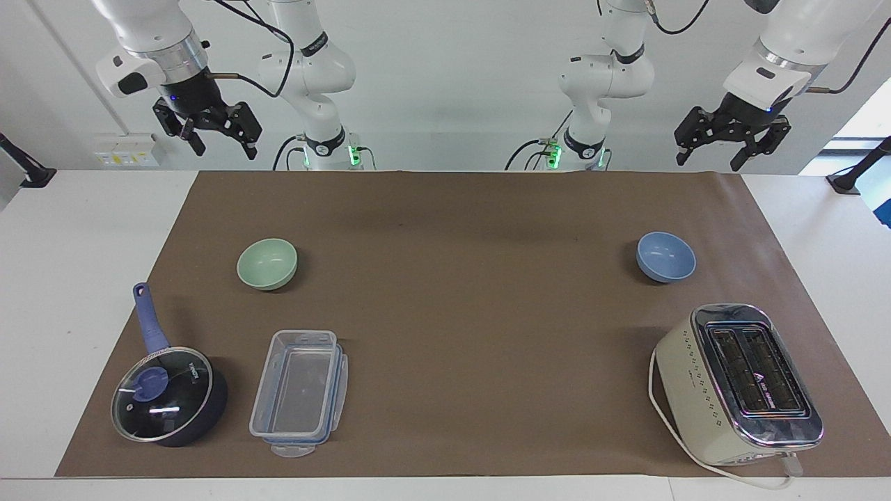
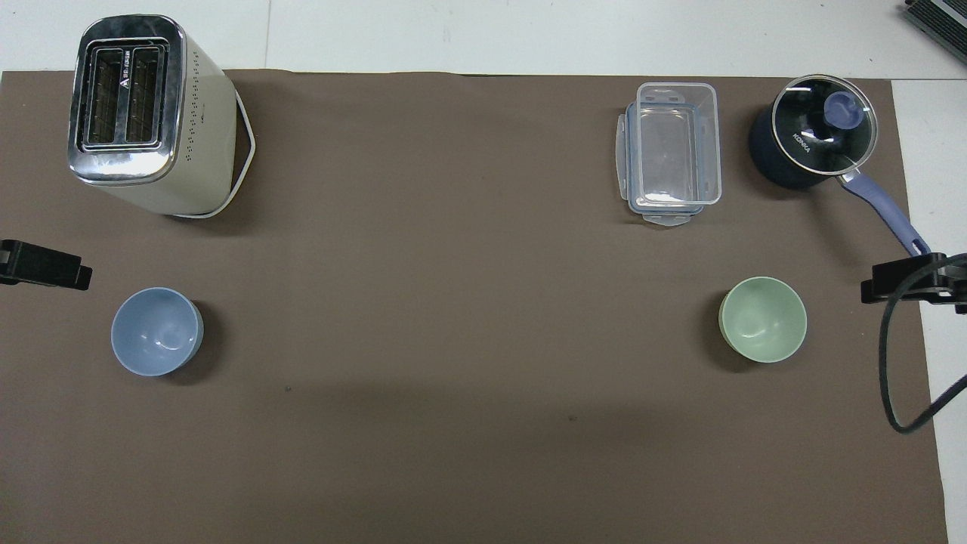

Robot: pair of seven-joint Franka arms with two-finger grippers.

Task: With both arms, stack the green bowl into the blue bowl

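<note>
The green bowl (image 1: 267, 263) (image 2: 763, 319) sits upright on the brown mat toward the right arm's end. The blue bowl (image 1: 666, 256) (image 2: 156, 331) sits upright toward the left arm's end, a wide stretch of mat between the two. My right gripper (image 1: 223, 145) (image 2: 906, 279) hangs high and open, holding nothing, over the mat's edge at its own end. My left gripper (image 1: 710, 158) (image 2: 45, 264) is likewise raised, open and holding nothing, over the mat's edge at the other end. Neither gripper touches a bowl.
A cream toaster (image 1: 738, 383) (image 2: 143, 113) stands farther from the robots than the blue bowl. A clear plastic container (image 1: 299, 390) (image 2: 671, 151) and a dark blue lidded saucepan (image 1: 167, 393) (image 2: 812, 132) lie farther out than the green bowl.
</note>
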